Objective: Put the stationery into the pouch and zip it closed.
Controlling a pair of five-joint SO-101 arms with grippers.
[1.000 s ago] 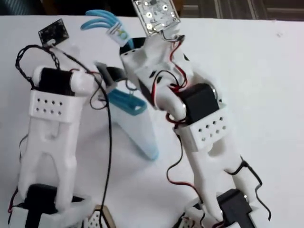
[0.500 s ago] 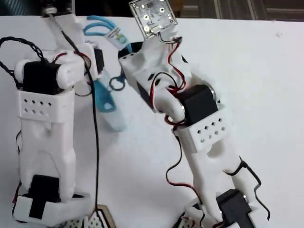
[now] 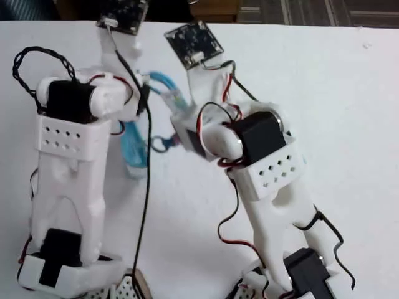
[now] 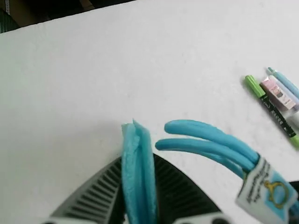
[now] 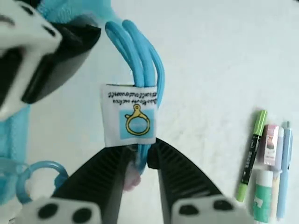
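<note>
Both hands busy right now. My left hand [image 4: 138, 161] is clenched on the top edge of the blue pouch [image 4: 137, 186], with the fabric squeezed flat between the 2 fingers. My right hand [image 5: 140, 151] is pinched tight on the blue cords [image 5: 140, 60], just under the white paper tag [image 5: 129, 114] wrapped around them. There's a blue ring [image 5: 39, 172] just beside the pouch's mesh side too.

From up high, the pouch sits between my 2 arms over the white counter [image 3: 324, 81]. Honestly I can't tell if it's touching the surface or lifted off it.

The stationery is all out on the counter, well apart from the pouch. I can make out at least 5 pieces lying side by side, among them a green marker [image 5: 250, 158], a pink-and-white stick [image 5: 266, 177] and a light blue pen [image 5: 282, 172].
</note>
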